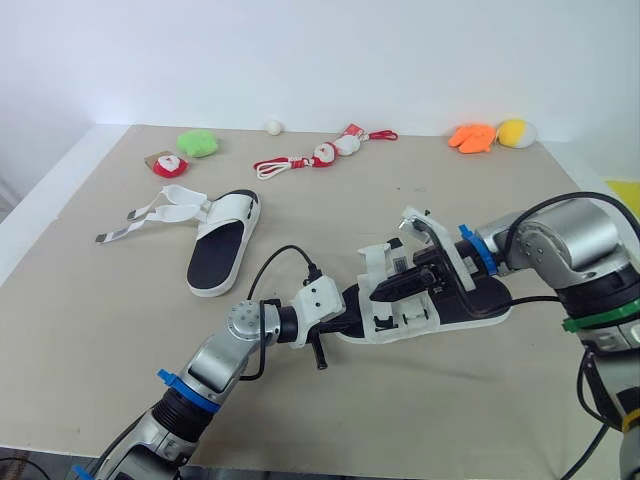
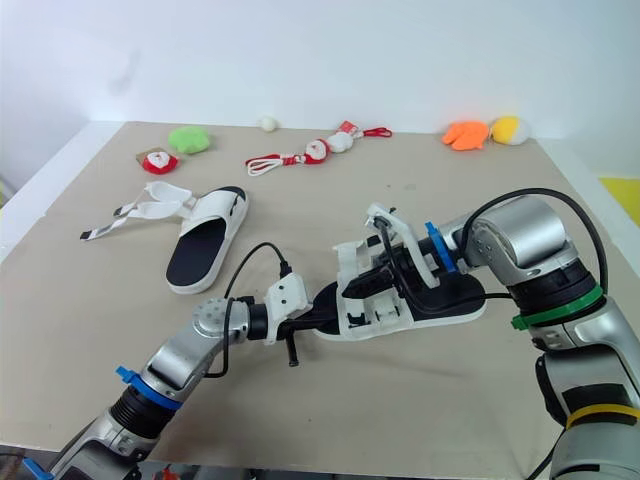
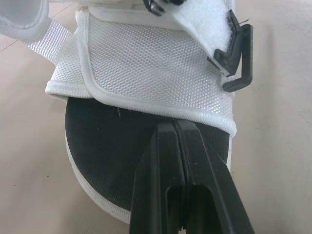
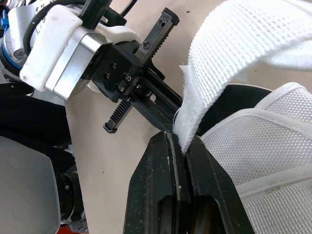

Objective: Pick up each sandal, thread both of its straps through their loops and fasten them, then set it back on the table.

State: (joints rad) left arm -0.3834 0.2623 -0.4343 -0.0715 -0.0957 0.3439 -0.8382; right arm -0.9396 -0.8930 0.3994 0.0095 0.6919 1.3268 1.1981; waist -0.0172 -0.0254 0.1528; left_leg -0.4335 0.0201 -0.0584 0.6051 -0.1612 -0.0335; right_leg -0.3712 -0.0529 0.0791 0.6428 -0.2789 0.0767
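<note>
Sandal work sits at mid-step: the near sandal (image 1: 470,308) lies toward 4 o'clock on the desk (image 1: 100,330), its long axis running from 9 to 3 o'clock with the toe end at 9. Whether its sole rests on the desk or hangs just clear, I cannot tell. The left hand (image 1: 345,303) comes in from 8 o'clock at the toe, fingers pressed together over the black footbed (image 3: 107,151), tips against the hem of the mesh upper (image 3: 146,63); whether they pinch that hem is not visible. The right hand (image 4: 178,139) reaches in from 3 o'clock and is clamped on a white strap (image 4: 229,58), which rises free above the upper. The black loop (image 3: 239,58) sits at the edge of the upper, close to the left fingertips, so the strap end likely has to travel toward 6 o'clock to meet it. The right hand is the one placed to feed it, with the left steadying. The second sandal (image 1: 222,240) lies well apart at 10 o'clock, its straps (image 1: 160,212) loose and unfastened.
</note>
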